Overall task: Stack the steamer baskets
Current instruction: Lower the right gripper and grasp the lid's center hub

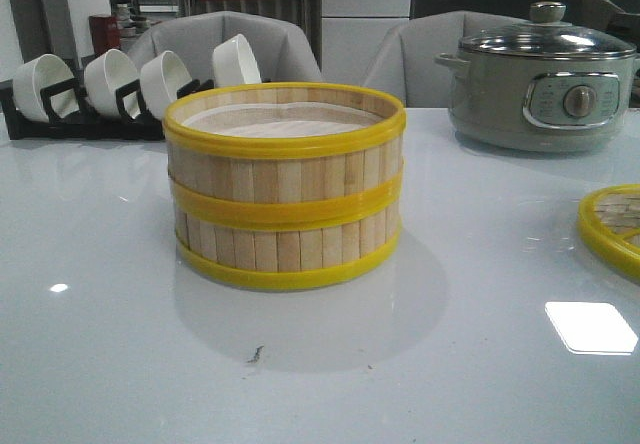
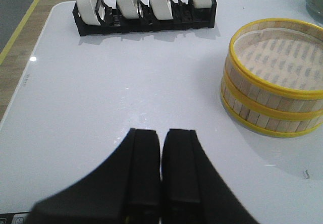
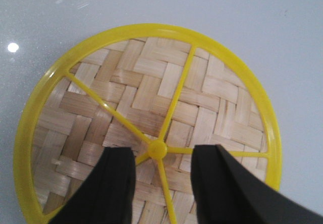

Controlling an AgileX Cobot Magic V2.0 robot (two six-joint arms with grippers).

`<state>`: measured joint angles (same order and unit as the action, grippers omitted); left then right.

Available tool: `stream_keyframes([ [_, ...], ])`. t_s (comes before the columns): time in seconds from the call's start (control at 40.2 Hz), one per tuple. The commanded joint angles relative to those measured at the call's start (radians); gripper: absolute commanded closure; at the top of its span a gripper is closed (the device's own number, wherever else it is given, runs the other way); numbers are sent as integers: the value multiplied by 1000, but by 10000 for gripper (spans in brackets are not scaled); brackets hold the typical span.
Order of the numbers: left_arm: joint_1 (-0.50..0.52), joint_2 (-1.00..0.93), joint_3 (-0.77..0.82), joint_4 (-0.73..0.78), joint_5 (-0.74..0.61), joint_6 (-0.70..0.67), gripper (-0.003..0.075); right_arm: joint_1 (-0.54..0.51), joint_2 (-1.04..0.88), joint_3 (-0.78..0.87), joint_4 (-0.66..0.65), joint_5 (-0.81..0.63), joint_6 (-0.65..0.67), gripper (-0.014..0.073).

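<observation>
Two steamer baskets point(image 1: 285, 184) stand stacked one on the other in the middle of the white table, pale liner showing in the top one; the left wrist view shows the stack point(image 2: 275, 77) too. My left gripper point(image 2: 161, 135) is shut and empty, hovering over bare table some way from the stack. My right gripper point(image 3: 164, 153) is open above the flat woven lid point(image 3: 146, 118), its fingers on either side of the lid's yellow centre knob point(image 3: 157, 149) without touching it. Neither gripper appears in the front view.
The lid's edge point(image 1: 612, 226) lies at the table's right. A grey electric pot point(image 1: 540, 79) with glass lid stands back right. A black rack of white bowls point(image 1: 130, 89) stands back left. The table's left edge point(image 2: 30, 67) shows in the left wrist view.
</observation>
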<state>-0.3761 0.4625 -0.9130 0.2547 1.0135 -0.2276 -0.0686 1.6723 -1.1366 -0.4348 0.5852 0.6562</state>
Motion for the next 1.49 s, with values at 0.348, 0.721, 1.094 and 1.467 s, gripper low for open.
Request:
stream_keyframes([
  [0.348,0,10,-25,8,-81,-9,635,-14,6,-42,-1,-32,-19,207],
  [0.721,0,10,-25,8,-81,-9,636,-15,26,-42,-2,-82,-18,207],
  [1.094,0,10,-25,8,-81,-9,635,-13,26,-42,9,-80,-20,207],
  [1.467,0,10,-25,8,-81,-9,636,-13,31,-42,32,-68,-20,207],
])
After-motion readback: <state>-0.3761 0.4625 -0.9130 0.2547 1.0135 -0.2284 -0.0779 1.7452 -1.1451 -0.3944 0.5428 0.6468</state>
